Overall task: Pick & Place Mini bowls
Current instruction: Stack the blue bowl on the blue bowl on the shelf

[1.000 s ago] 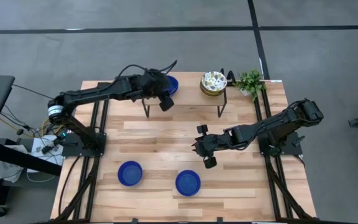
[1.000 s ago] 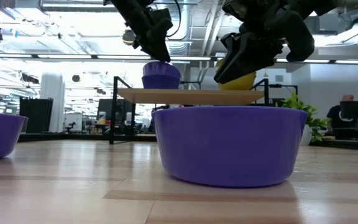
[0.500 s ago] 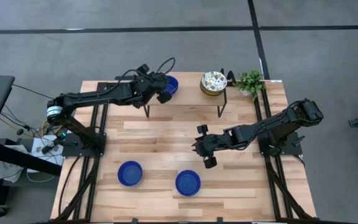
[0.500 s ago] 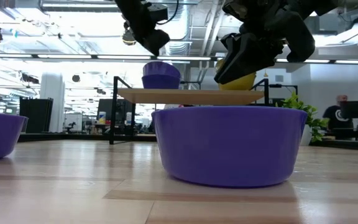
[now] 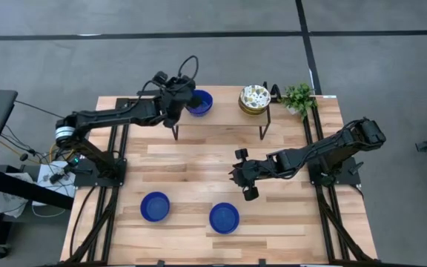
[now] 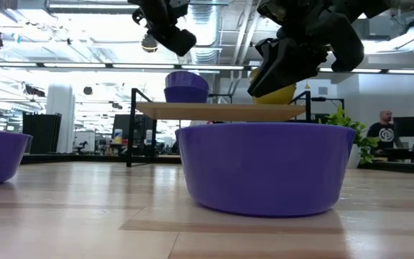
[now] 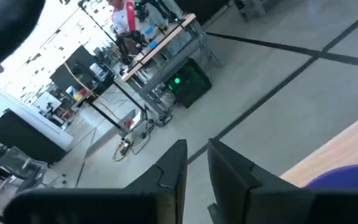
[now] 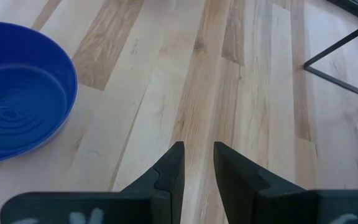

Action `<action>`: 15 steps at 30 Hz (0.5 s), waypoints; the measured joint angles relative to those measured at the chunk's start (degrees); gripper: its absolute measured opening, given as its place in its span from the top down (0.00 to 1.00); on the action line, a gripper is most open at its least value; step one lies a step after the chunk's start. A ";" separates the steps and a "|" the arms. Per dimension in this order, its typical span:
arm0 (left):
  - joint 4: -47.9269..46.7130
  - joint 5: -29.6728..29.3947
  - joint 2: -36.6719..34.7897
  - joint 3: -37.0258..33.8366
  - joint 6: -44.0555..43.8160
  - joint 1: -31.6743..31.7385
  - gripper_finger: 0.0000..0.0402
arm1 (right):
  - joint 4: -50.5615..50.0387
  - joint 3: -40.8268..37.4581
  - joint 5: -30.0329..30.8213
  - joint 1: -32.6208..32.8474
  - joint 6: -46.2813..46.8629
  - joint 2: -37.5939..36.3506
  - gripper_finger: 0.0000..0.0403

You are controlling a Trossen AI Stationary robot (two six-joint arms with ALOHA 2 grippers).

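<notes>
The left gripper [image 5: 178, 95] hangs above the raised shelf [image 5: 221, 119], just beside the blue bowl [image 5: 199, 102] that stands on its left end. Its fingers [image 7: 173, 171] are close together with only a thin gap, and nothing is between them. The right gripper [image 5: 245, 178] waits over the middle of the table [image 5: 199, 159], also narrowly apart and empty. Two more blue bowls [image 5: 155, 206] [image 5: 224, 217] lie near the front edge, and patterned bowls [image 5: 254, 98] are stacked on the shelf next to a plant [image 5: 299, 96]. In my judgement, the danger is that fingers this narrow would not fit over the bowl's rim; coming down so, they could push it along the shelf or off its edge.
</notes>
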 joint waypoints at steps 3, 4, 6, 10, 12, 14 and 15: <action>-0.02 0.06 0.93 -0.33 -0.01 0.43 0.86 | 0.01 0.00 -0.02 0.03 0.00 0.00 0.81; -0.02 -0.11 1.30 -0.68 -0.01 0.46 0.87 | 0.01 0.00 0.00 0.07 0.00 0.00 0.81; 0.10 0.13 1.63 -1.40 -0.02 0.76 0.88 | -0.01 0.00 -0.02 0.11 0.00 0.00 0.81; 1.48 0.37 2.13 -3.46 -0.05 1.46 0.90 | 0.01 0.00 -0.03 0.11 0.00 0.00 0.81; 2.84 0.50 2.13 -4.49 -0.06 2.00 0.91 | 0.05 0.02 -0.02 0.11 0.00 0.00 0.81; 3.08 1.26 2.11 -5.09 -0.07 2.08 0.91 | 0.05 0.02 -0.02 0.11 0.00 0.00 0.81; 2.99 1.29 2.11 -5.30 -0.05 2.30 0.91 | 0.10 0.02 -0.02 0.11 0.00 0.00 0.81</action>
